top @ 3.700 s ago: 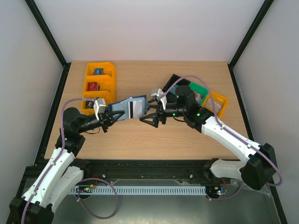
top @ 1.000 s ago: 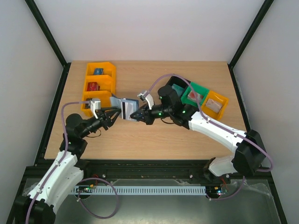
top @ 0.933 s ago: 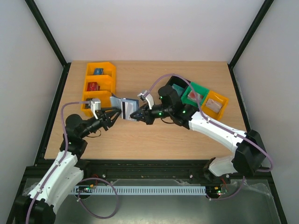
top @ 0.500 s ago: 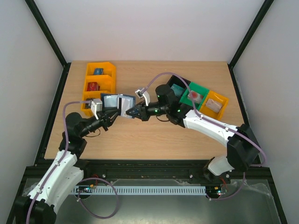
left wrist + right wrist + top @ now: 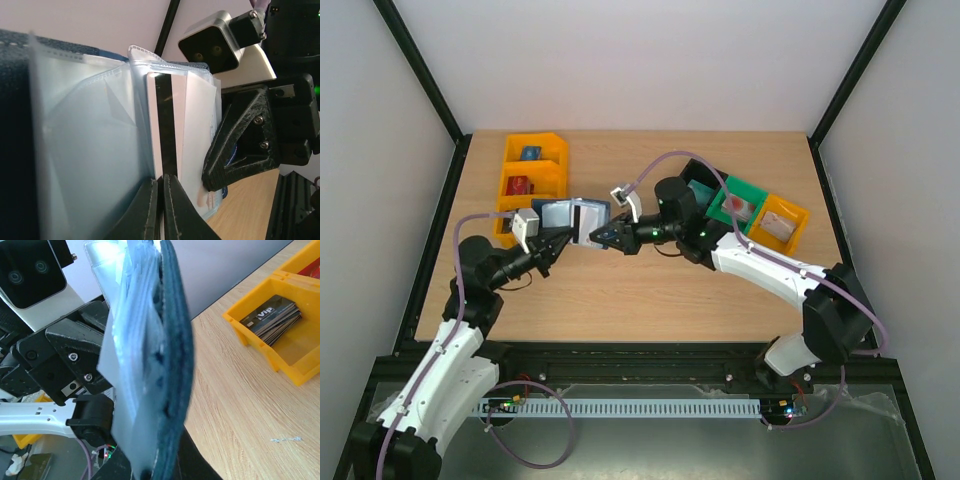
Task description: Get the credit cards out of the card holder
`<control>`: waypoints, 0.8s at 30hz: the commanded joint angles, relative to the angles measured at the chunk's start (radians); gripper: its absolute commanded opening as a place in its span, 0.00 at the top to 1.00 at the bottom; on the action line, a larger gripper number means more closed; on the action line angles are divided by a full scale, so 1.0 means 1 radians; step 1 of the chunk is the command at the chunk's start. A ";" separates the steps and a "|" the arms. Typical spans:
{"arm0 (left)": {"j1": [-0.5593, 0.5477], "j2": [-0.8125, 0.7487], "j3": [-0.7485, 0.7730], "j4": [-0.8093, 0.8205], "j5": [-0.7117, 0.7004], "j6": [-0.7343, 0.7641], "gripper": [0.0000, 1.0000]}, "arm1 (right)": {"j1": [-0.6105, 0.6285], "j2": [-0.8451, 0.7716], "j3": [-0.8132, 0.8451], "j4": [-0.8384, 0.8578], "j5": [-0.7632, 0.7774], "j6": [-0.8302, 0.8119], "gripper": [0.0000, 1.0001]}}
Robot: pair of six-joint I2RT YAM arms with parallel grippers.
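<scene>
Left gripper [image 5: 161,179]: jaws together, pinching the near edge of a striped credit card [image 5: 167,125] — thin, stiff, probably slippery. Right gripper [image 5: 152,467]: jaws clamped on the soft card holder [image 5: 175,350], which is off the table between both grippers.

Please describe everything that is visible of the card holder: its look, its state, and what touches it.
The card holder is a dark navy, fabric-like wallet with clear, slightly cloudy plastic sleeves inside. It is open and held in the air, on edge. The right gripper is shut on one side of it; the left gripper pinches the edge of a white card with a black stripe that sits in a sleeve.
</scene>
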 commanded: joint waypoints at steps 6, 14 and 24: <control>-0.013 -0.020 0.040 -0.008 0.199 -0.077 0.98 | -0.025 -0.020 -0.041 0.177 -0.060 0.017 0.97; 0.007 -0.023 0.009 0.048 0.159 -0.141 0.98 | -0.035 -0.038 -0.062 0.153 -0.145 -0.007 0.75; 0.022 -0.032 0.014 0.037 0.157 -0.156 0.98 | -0.077 -0.105 -0.128 0.131 -0.145 -0.037 0.76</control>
